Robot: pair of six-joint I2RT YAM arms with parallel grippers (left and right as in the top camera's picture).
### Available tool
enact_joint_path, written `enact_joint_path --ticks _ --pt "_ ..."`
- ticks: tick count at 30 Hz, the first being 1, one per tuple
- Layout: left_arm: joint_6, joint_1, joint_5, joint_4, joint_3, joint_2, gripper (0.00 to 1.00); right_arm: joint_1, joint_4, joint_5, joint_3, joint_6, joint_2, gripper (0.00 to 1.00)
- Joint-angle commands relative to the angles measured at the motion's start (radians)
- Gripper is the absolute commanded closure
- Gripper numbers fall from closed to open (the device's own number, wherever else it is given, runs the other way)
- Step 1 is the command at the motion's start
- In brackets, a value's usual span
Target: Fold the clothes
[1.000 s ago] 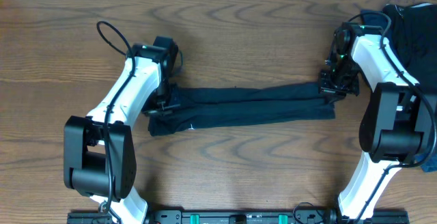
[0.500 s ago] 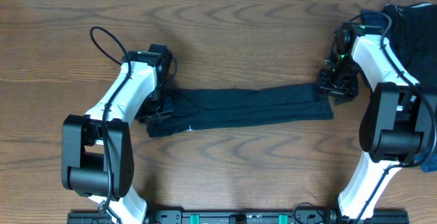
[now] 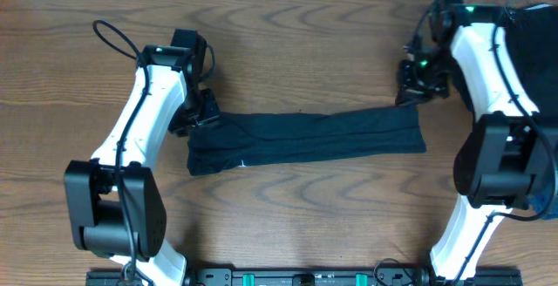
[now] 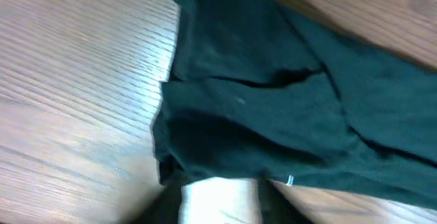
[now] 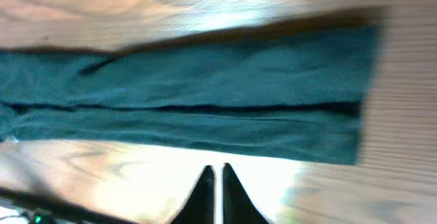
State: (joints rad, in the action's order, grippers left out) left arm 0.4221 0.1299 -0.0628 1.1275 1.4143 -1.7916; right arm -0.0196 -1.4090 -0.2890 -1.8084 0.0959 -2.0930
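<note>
One of the clothes, a very dark garment (image 3: 305,138), lies on the wooden table folded into a long narrow strip running left to right. A tiny white mark (image 3: 243,161) shows near its left front edge. My left gripper (image 3: 199,112) hovers over the strip's left end. In the left wrist view its blurred dark fingers (image 4: 171,193) stand apart over bright table, just short of the cloth (image 4: 273,115), holding nothing. My right gripper (image 3: 417,81) sits just beyond the strip's right end. It is shut (image 5: 214,169) and empty, with the garment (image 5: 191,101) lying ahead of it.
A heap of more dark clothes (image 3: 532,33) lies at the table's far right corner, behind the right arm. Something blue (image 3: 551,203) shows at the right edge. Bare wood (image 3: 305,51) surrounds the strip.
Both grippers have let go of the strip's ends and drawn back toward the far side. The strip has settled flat, its right end a little squarer.
</note>
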Motion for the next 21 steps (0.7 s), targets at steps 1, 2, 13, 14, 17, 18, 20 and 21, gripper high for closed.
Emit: enact_joint_path --ticks 1,2,13,14,17,18,20,21 --pt "-0.003 0.020 -0.038 -0.021 -0.030 0.005 0.94 -0.076 0.013 -0.059 0.037 -0.023 0.006 0.99" --pt "-0.003 0.025 -0.038 -0.047 -0.049 0.001 0.94 -0.099 0.034 -0.055 0.055 -0.024 0.006 0.99" --pt "-0.002 0.026 -0.024 -0.264 -0.214 -0.006 0.94 -0.288 0.358 0.031 0.288 -0.060 0.004 0.99" --pt "-0.002 0.026 -0.024 -0.279 -0.227 -0.006 0.94 -0.299 0.393 0.040 0.312 -0.060 0.004 0.99" --pt "-0.002 0.026 -0.023 -0.307 -0.259 -0.006 0.94 -0.323 0.463 0.044 0.357 -0.060 0.004 0.99" --pt "-0.002 0.026 -0.023 -0.312 -0.264 -0.006 0.94 -0.327 0.471 0.045 0.360 -0.060 0.004 0.99" --pt "-0.002 0.026 -0.023 -0.339 -0.286 -0.006 0.94 -0.336 0.490 0.045 0.370 -0.060 0.004 0.99" --pt "-0.002 0.026 -0.023 -0.354 -0.297 -0.006 0.94 -0.339 0.492 0.045 0.373 -0.060 0.004 0.99"
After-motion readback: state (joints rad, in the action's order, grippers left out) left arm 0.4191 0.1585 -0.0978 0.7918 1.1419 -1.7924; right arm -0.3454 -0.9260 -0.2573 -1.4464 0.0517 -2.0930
